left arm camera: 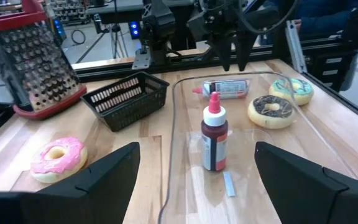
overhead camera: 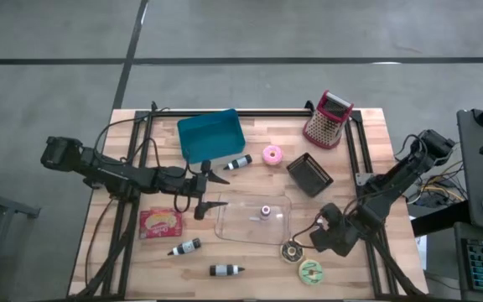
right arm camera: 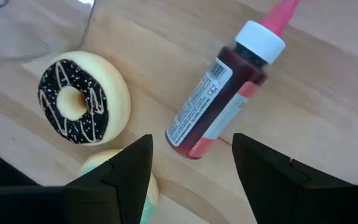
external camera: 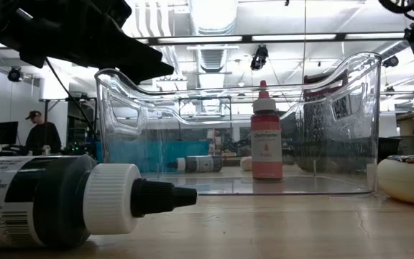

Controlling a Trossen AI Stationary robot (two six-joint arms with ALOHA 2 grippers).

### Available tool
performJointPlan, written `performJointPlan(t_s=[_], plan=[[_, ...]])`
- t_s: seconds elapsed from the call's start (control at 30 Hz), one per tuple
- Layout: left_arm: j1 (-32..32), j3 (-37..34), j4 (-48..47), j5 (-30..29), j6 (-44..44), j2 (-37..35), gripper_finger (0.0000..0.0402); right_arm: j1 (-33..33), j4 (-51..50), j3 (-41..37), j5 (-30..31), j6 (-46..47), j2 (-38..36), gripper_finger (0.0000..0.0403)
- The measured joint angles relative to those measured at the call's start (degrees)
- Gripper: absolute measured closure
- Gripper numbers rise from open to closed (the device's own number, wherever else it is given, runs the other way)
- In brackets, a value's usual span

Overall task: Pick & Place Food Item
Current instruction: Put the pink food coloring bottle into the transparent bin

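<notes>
A chocolate-iced donut point(right arm camera: 82, 106) and a green-iced donut point(overhead camera: 311, 271) lie on the table near the clear tray's point(overhead camera: 233, 228) right end. A red bottle with a pink tip point(right arm camera: 219, 115) lies beside them. My right gripper point(right arm camera: 191, 168) hangs open above that bottle's bottom end and touches nothing. It points steeply down. My left gripper point(overhead camera: 219, 191) stands open at the tray's left end, pointing level toward a small red bottle point(left arm camera: 214, 134) that stands upright in the tray. A pink donut point(left arm camera: 56, 158) lies farther back.
A black basket point(overhead camera: 309, 174), a red grater point(overhead camera: 327, 119) and a teal bin point(overhead camera: 210, 136) stand at the back. Dark bottles point(overhead camera: 184, 247) point(overhead camera: 225, 270) point(overhead camera: 240, 162) and a pink packet point(overhead camera: 160, 223) lie on the table. A person point(external camera: 40, 133) sits in the room beyond.
</notes>
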Motion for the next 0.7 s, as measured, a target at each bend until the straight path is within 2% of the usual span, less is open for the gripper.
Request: performJointPlan(t_s=[0.33, 0.7], plan=[[0.0, 0.0, -0.3, 1.6, 1.2, 0.0, 0.0080, 0.0, 0.0, 0.0, -2.2, 0.0, 1.1, 0.0186], [0.0, 0.0, -0.4, 2.8, 1.7, 0.0, 0.0080, -0.7, -0.1, 0.0, 0.1, -2.9, 1.0, 0.0186]])
